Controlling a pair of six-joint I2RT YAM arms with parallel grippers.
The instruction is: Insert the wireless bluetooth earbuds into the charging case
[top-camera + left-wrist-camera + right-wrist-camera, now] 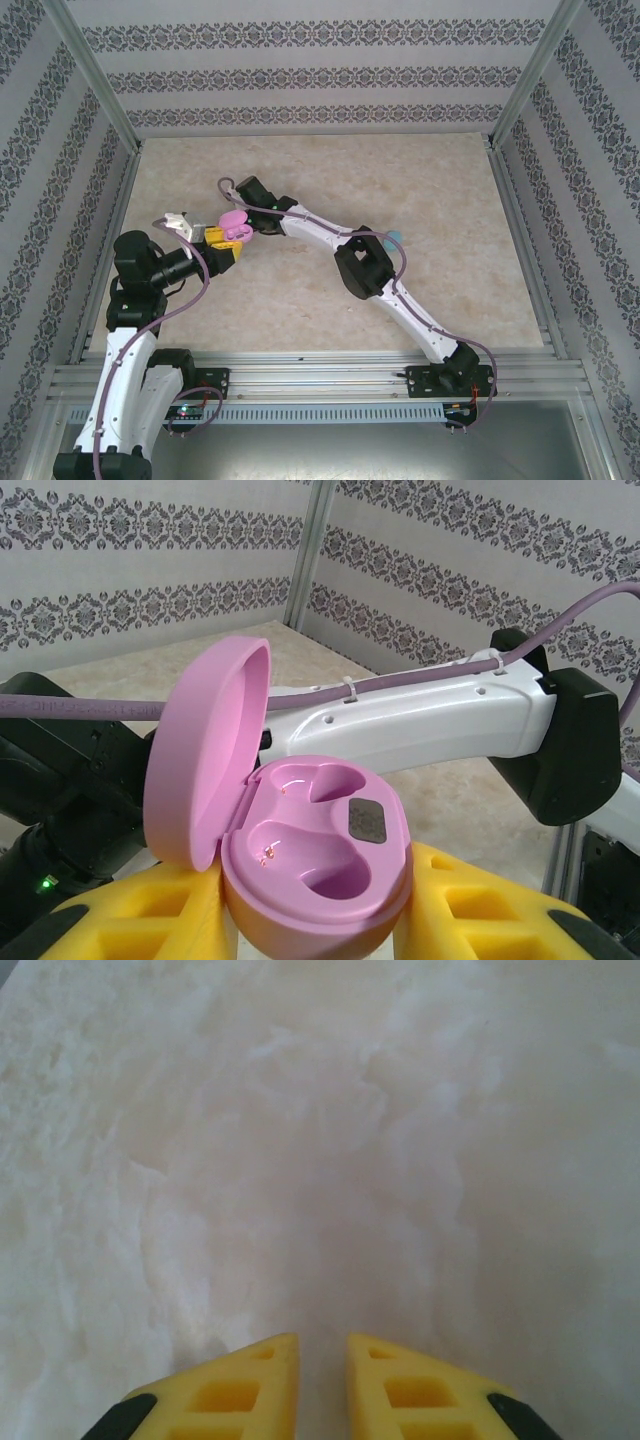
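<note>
Centrally, a little left of the middle in the top view, the left pincer [222, 248] pinches the charging case [232, 224]. In the left wrist view its yellow fingers [150, 915] clamp the base from both sides. Charging case [320, 875]: glossy pink plastic, oval, lid hinged up at the left, two rounded wells and a small grey patch facing up. The right arm [420, 720], a white shell with a purple cable, crosses close behind it. Right pincer [262, 222] sits just right of the case; in its own view the right pincer [320, 1345] has ribbed yellow tips drawn close, a thin slit between them, nothing seen in it. Worktop [420, 180] is pale, marbled and matte, blurred under the right wrist [320, 1160]. Metal rails [300, 365] edge it, with patterned walls [300, 60] beyond. Open room runs toward the upper right and lower middle. A light-blue piece [392, 237] peeks beside the right elbow; bud or case, cannot tell.
</note>
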